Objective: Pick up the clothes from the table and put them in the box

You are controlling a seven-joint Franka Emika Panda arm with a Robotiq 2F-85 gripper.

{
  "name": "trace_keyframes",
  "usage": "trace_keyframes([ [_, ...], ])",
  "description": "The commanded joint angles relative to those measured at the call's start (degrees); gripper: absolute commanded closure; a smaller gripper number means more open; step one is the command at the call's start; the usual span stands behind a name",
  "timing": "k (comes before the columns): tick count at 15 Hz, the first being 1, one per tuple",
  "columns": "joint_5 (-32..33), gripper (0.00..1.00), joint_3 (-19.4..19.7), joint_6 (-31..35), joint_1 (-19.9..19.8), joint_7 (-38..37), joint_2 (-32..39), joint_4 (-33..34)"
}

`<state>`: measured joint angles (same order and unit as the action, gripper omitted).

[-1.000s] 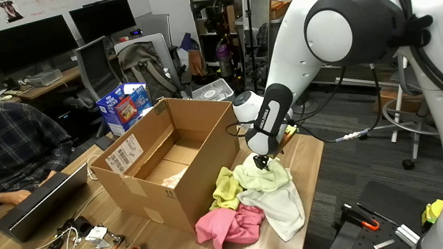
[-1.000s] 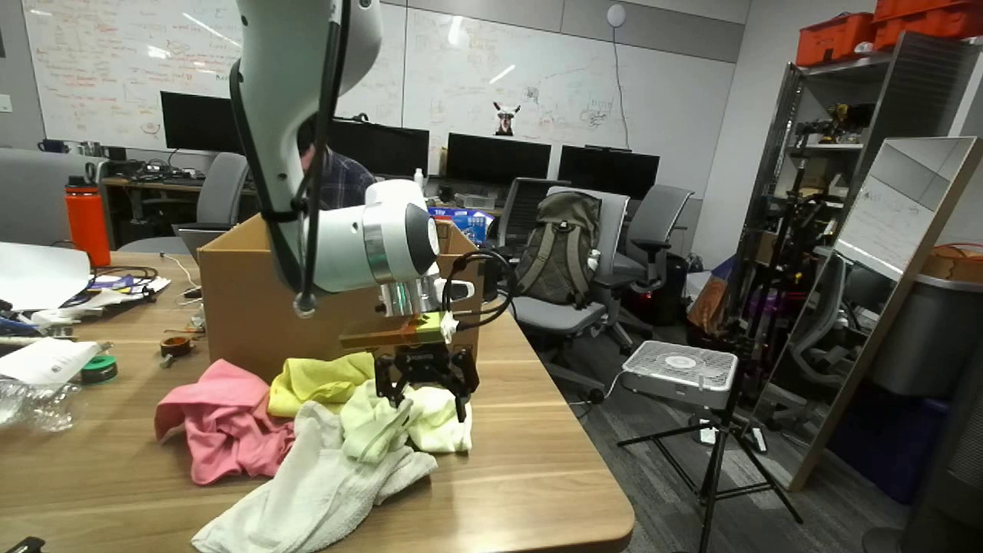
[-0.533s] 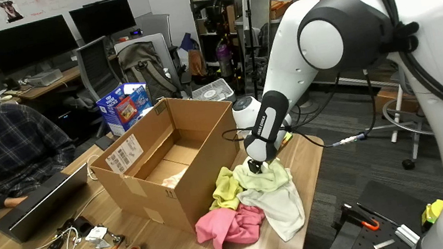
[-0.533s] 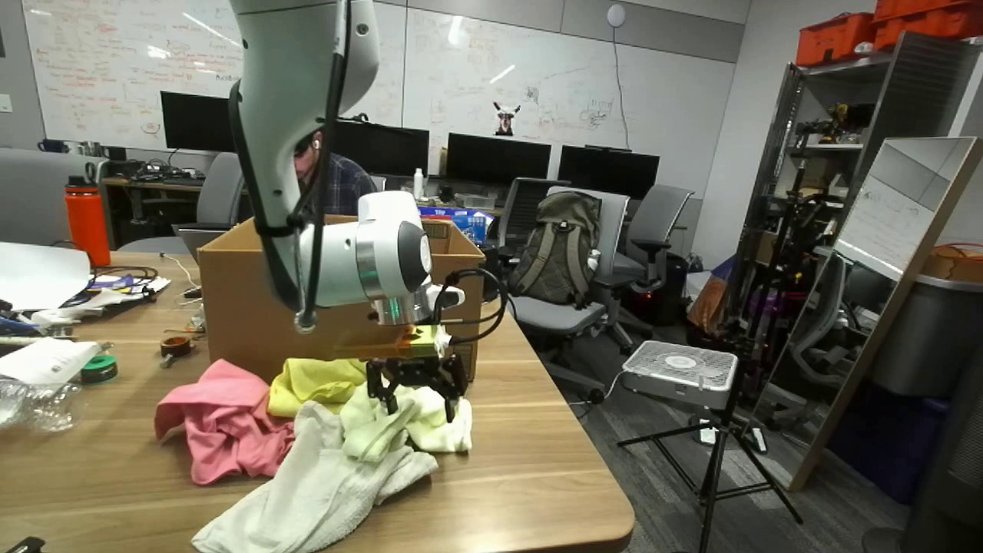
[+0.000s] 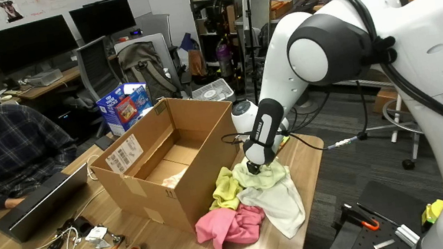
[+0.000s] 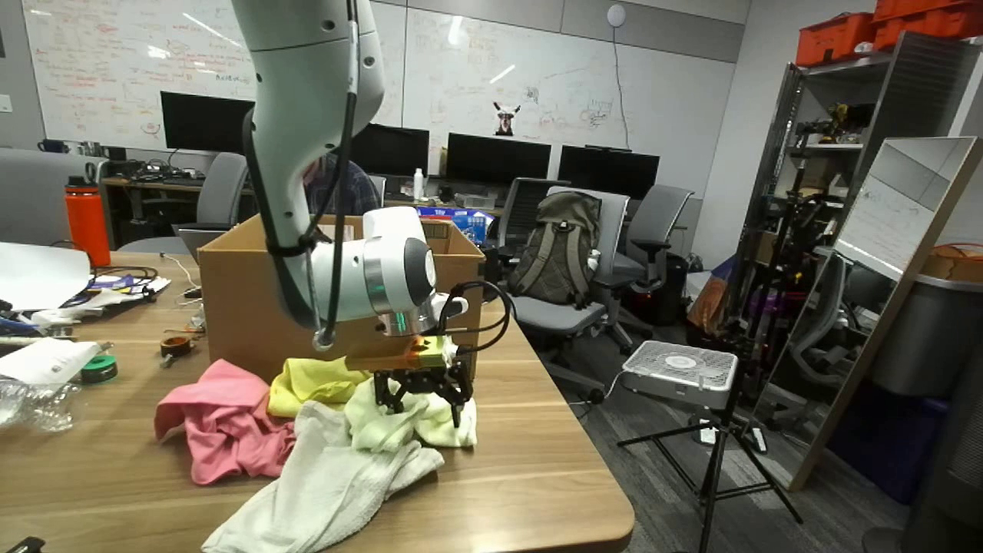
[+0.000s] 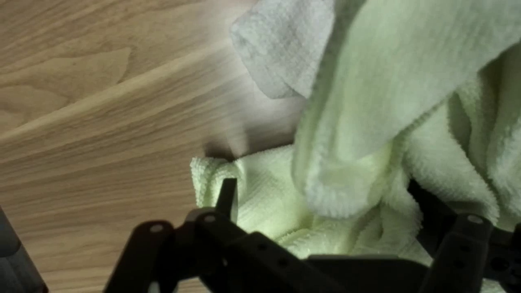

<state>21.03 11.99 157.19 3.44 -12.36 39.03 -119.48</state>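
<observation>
- A long white writing board (image 6: 553,73) spanned the back wall beyond a light tan wooden tabletop (image 6: 530,491).
- Leftmost of the clothes lay a crumpled pink fabric cloth (image 6: 225,426), limp and probably light; its raised peak looked the easiest pinch.
- Beside it sat a bunched bright yellow cloth (image 6: 315,384), just in front of a large brown cardboard box (image 6: 234,315) with its top uncovered.
- In front of these sprawled an off-white cloth (image 6: 322,480), flatter, so probably best taken by a crease.
- Further right, a pale yellow-green fluffy cloth (image 6: 376,426) overlapped the off-white one on the tabletop; whether it was one piece or two could not be told. It looked soft, unbreakable and little inclined to slip. The bunched folds promised a firmer hold than a thin corner, though a deep bite might have dragged the off-white cloth along.
- At those folds, the black two-fingered gripper (image 6: 427,415) pointed down, its fingers (image 7: 226,199) spread wide astride the fabric, pinching nothing.
</observation>
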Motion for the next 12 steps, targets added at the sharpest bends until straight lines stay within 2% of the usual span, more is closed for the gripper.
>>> trace_keyframes([
  [1, -1.07, 0.25, 1.72, 0.21, 1.47, 0.63, 1.81, 2.53],
  [2, -1.13, 0.26, 1.89, 0.02, 1.59, 0.52, 1.91, 2.90],
  [3, -1.34, 0.32, 1.96, -0.40, 1.67, 0.34, 1.69, 3.04],
  [6, -2.42, 0.58, 1.62, -1.24, 1.54, 0.14, 0.74, 3.31],
  [11, -6.19, 0.96, 0.48, -1.31, 1.50, -0.49, -2.79, 2.28],
  [12, -7.00, 1.00, 0.31, -1.30, 1.61, -0.72, -4.48, 1.35],
])
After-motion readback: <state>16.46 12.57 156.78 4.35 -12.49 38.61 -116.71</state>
